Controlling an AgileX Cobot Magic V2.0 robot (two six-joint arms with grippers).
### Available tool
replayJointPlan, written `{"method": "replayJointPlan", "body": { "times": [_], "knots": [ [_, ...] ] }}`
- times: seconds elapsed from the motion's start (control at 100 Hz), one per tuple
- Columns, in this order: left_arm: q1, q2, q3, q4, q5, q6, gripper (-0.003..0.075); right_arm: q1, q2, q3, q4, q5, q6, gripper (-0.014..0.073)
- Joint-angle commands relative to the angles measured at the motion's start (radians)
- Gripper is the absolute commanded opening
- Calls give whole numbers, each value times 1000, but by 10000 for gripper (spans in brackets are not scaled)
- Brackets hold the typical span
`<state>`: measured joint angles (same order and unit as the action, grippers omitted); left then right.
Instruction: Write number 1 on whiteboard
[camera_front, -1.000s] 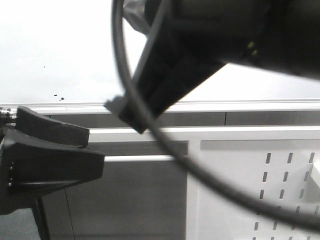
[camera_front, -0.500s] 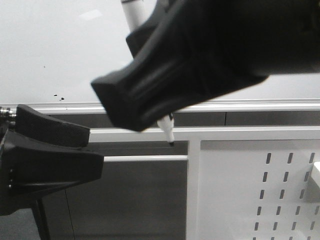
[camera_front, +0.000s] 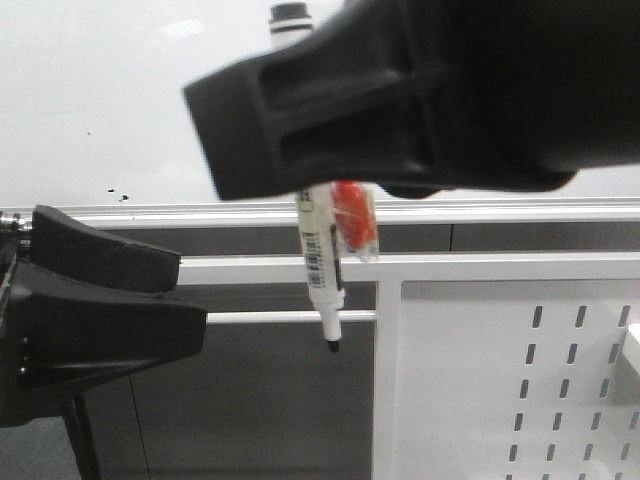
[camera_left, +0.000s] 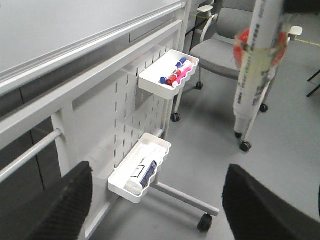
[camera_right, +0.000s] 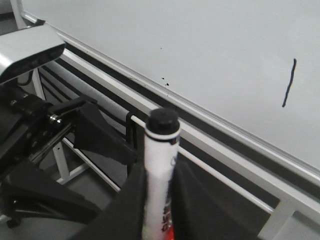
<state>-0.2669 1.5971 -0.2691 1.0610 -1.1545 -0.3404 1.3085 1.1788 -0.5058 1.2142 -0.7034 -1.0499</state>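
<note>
A white marker (camera_front: 321, 275) is clamped between the fingers of the right gripper (camera_front: 330, 190), its black tip pointed downward and held clear of the whiteboard (camera_front: 110, 90). An orange-red tag (camera_front: 355, 222) is seen taped beside the barrel. In the right wrist view the number 1 (camera_right: 288, 83) is found on the board as a thin, slightly slanted black stroke, well apart from a few small specks (camera_right: 164, 80) (these sit close to the silver lower rail (camera_front: 520, 211)). The left gripper (camera_left: 155, 200) is held with its jaws spread wide and nothing between them, near a white perforated panel (camera_left: 107, 117) on which a tray (camera_left: 169, 77) of markers and a tray with a white bottle are hung.
</note>
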Motion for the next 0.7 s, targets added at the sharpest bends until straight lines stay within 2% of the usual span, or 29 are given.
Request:
{"method": "replayJointPlan", "body": {
  "times": [0.0,0.3,0.56,0.69],
  "knots": [
    [2,-31,-9,-60,-194,28,493,-5,-24,-19,-15,-23,4,-70],
    [2,-31,-10,-161,-194,39,493,-5,-24,-22,-9,-12,45,-70],
    [2,-31,-25,-150,-194,39,493,-8,-24,-22,-88,-45,77,-70],
    [-11,-31,-45,-84,-194,39,493,-66,-22,-22,-113,-24,108,-70]
  ]
}}
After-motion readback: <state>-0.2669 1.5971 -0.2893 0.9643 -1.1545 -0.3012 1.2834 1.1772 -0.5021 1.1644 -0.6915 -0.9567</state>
